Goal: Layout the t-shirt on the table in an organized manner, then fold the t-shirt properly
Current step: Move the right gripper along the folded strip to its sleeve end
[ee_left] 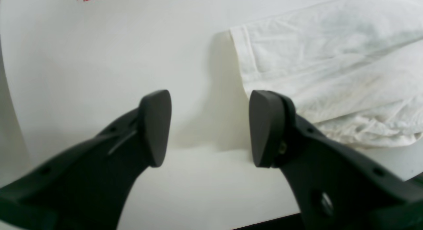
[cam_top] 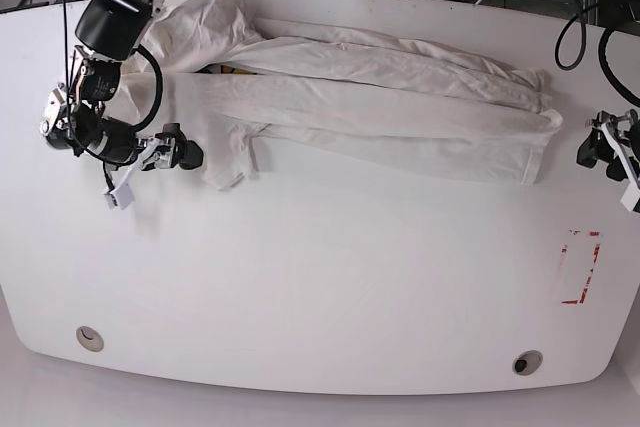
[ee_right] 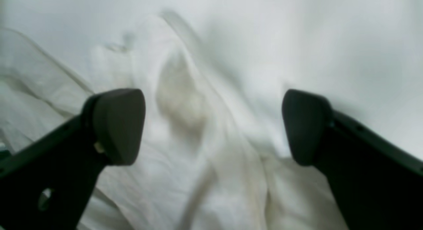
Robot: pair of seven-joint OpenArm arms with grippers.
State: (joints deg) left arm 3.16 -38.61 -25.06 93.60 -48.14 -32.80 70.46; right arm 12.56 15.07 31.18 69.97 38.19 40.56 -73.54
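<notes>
Base view: a folded t-shirt (cam_top: pixel 380 107) stretches across the table's (cam_top: pixel 320 297) far half. Left gripper (ee_left: pixel 210 127), jaws apart and empty, waits beside its end; right gripper (ee_right: pixel 213 124) gapes empty over cloth.

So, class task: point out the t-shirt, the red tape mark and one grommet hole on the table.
t-shirt (cam_top: pixel 400 112): base view, middle of the folded white body.
red tape mark (cam_top: pixel 581 267): base view, on its outline near the table's right edge.
grommet hole (cam_top: pixel 526 362): base view, centre of the round hole at the near edge.
</notes>
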